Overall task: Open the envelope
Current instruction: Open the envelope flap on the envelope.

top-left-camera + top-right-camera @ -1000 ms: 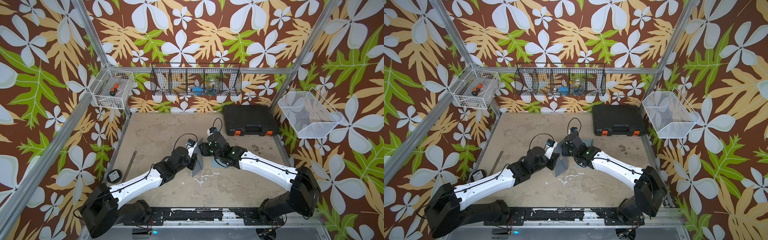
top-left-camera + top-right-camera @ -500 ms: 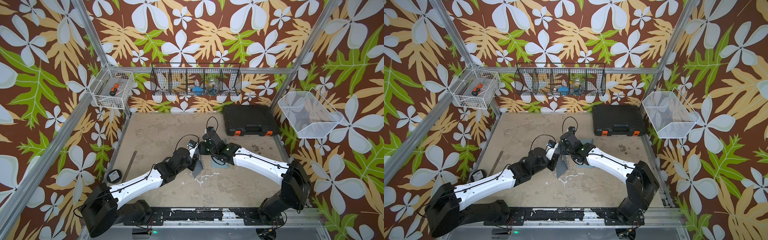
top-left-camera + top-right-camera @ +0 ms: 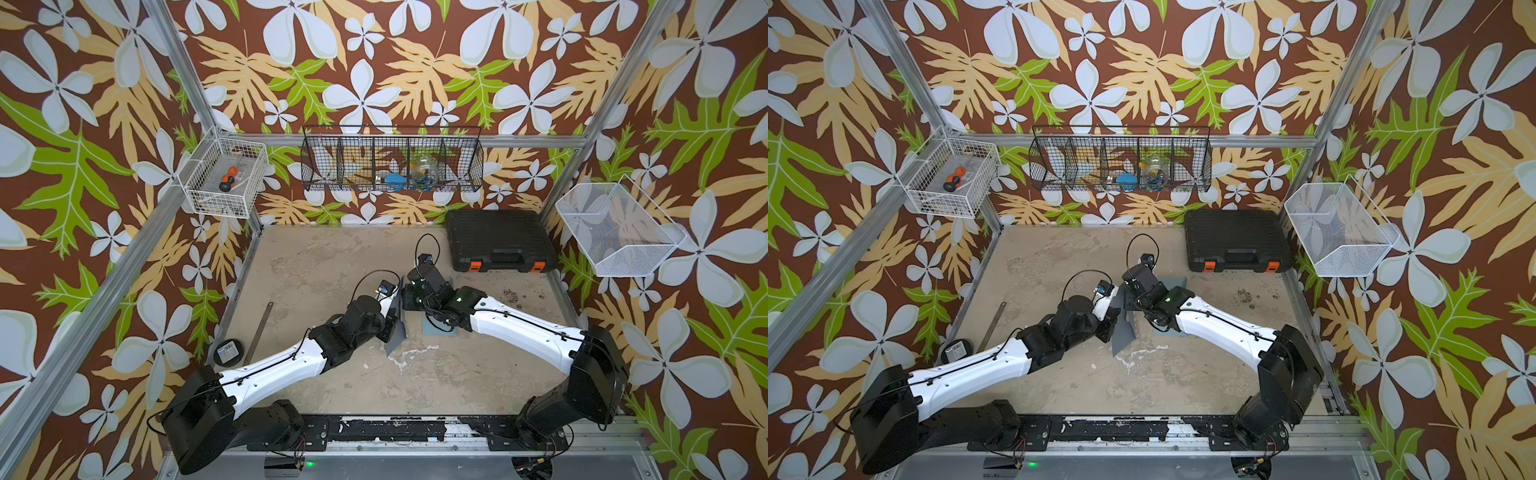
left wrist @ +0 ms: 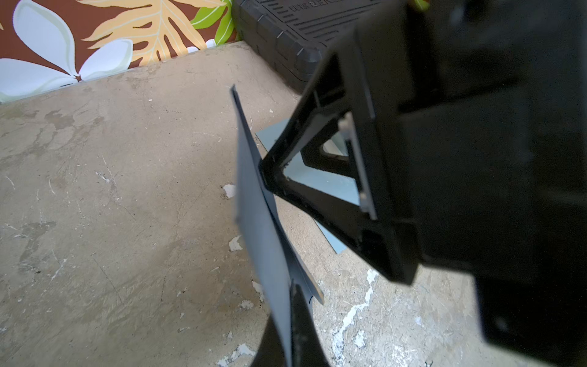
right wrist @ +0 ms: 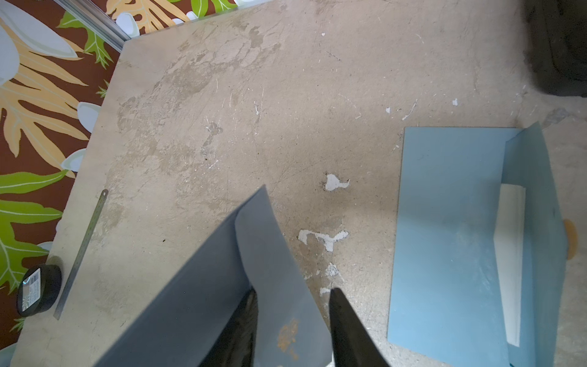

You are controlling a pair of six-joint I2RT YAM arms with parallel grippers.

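Note:
A grey-blue envelope (image 3: 395, 332) (image 3: 1124, 334) stands on edge above the table in both top views. My left gripper (image 3: 390, 322) (image 4: 287, 305) is shut on its lower edge. In the left wrist view the envelope (image 4: 263, 222) runs away from the jaws as a thin sheet. My right gripper (image 3: 405, 293) (image 5: 292, 292) is at its upper part, jaws apart. The loose flap (image 5: 270, 254) lies between the fingers (image 5: 346, 317), and a stain of glue shows on it. One right finger (image 4: 317, 211) touches the sheet in the left wrist view.
A second light-blue envelope (image 5: 444, 238) (image 3: 432, 328) lies flat under the right arm, flap open, white paper (image 5: 511, 238) showing. A black toolbox (image 3: 500, 241) sits at the back right. A steel ruler (image 3: 257, 332) and a round black tape (image 3: 227, 352) lie at the left edge.
My right gripper's jaws have drawn closer together around the flap and the right wrist has shifted slightly. The left gripper stays shut on the envelope in place.

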